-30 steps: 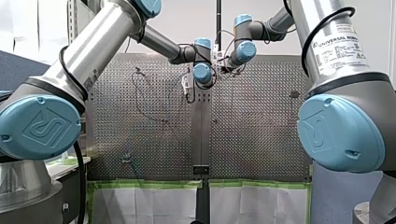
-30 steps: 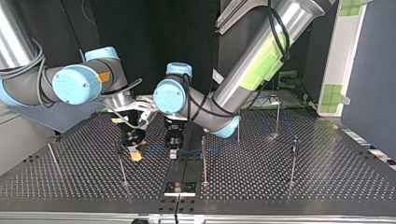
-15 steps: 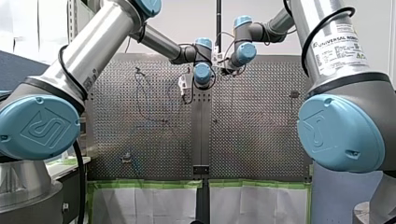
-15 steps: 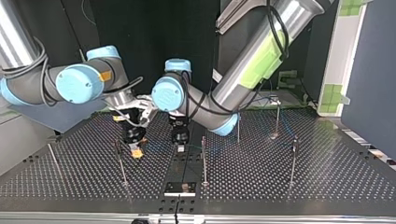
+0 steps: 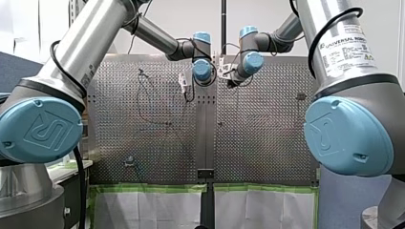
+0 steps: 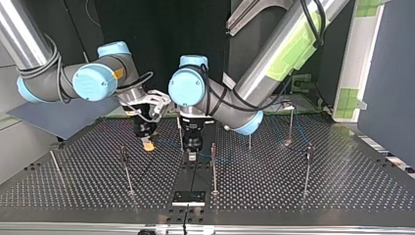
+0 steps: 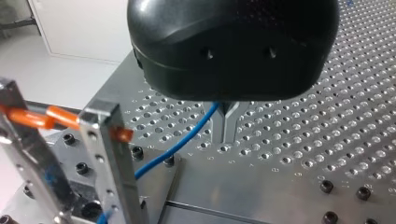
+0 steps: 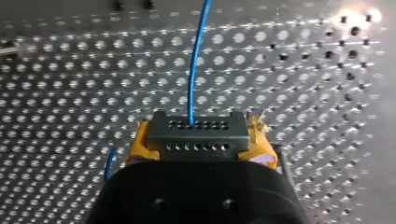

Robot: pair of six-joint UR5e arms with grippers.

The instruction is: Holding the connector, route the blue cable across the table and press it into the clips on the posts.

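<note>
**My right gripper clamping on, routing under way**

It is pinching the dark grey, hole-studded rectangular connector between its yellow pads. The thin blue cable is running straight out ahead of it. My left gripper, metal fingers pressed together on that cable, is hanging just beside the slim metal post near the middle of the perforated metal table, on the top view's left of it. The right gripper is sitting further out on that same side. I judge the routing step to be in hand. Next the cable needs carrying to that post's top and pressing in there, taut and unkinked.
</note>
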